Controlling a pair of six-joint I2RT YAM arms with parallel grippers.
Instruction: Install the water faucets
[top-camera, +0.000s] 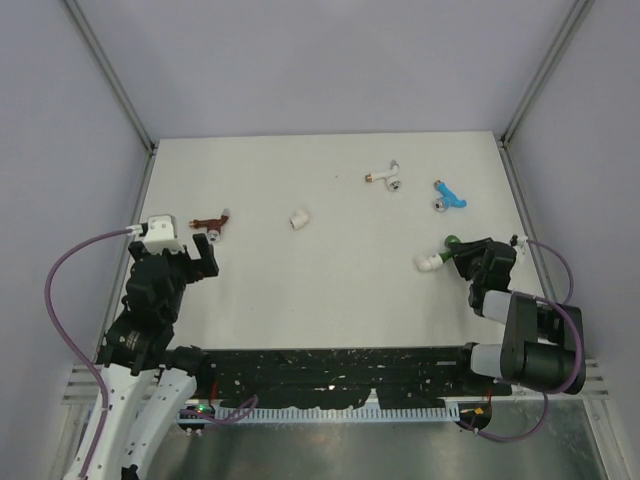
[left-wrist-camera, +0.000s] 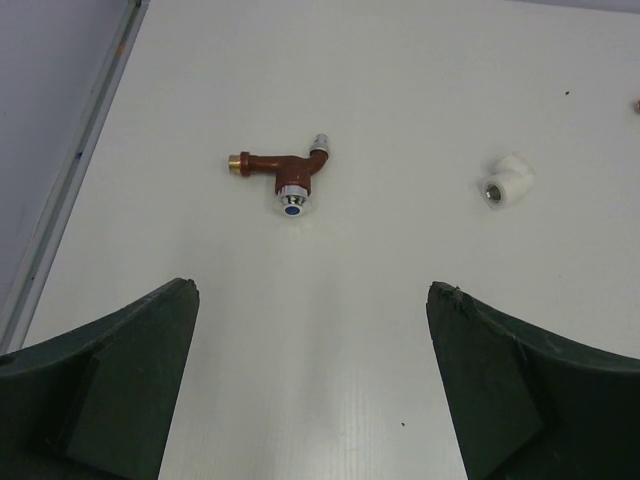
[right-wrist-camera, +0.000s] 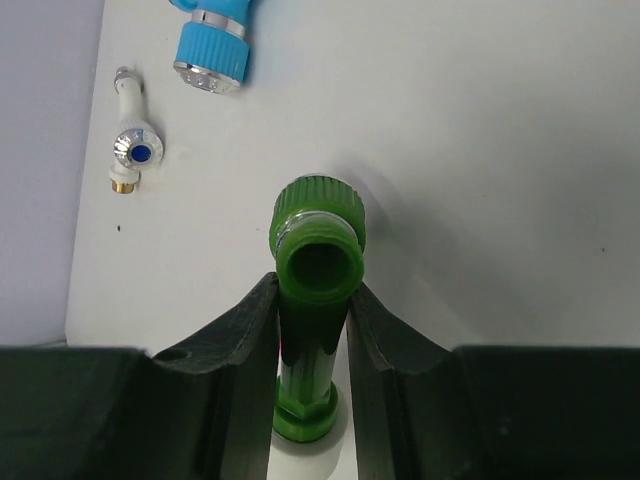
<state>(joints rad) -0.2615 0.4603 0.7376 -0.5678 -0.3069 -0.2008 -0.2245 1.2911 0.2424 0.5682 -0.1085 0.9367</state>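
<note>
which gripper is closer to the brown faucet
Left. The left gripper hangs open well short of the brown faucet; the right gripper is across the table, shut on the green faucet.

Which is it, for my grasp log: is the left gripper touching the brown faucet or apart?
Apart. The left wrist view shows the brown faucet lying well ahead of the open left gripper, a plain gap between.

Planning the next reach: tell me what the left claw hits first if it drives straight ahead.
Probably the brown faucet, lying straight ahead of the open left claw, slightly left of centre; depth unclear.
</note>
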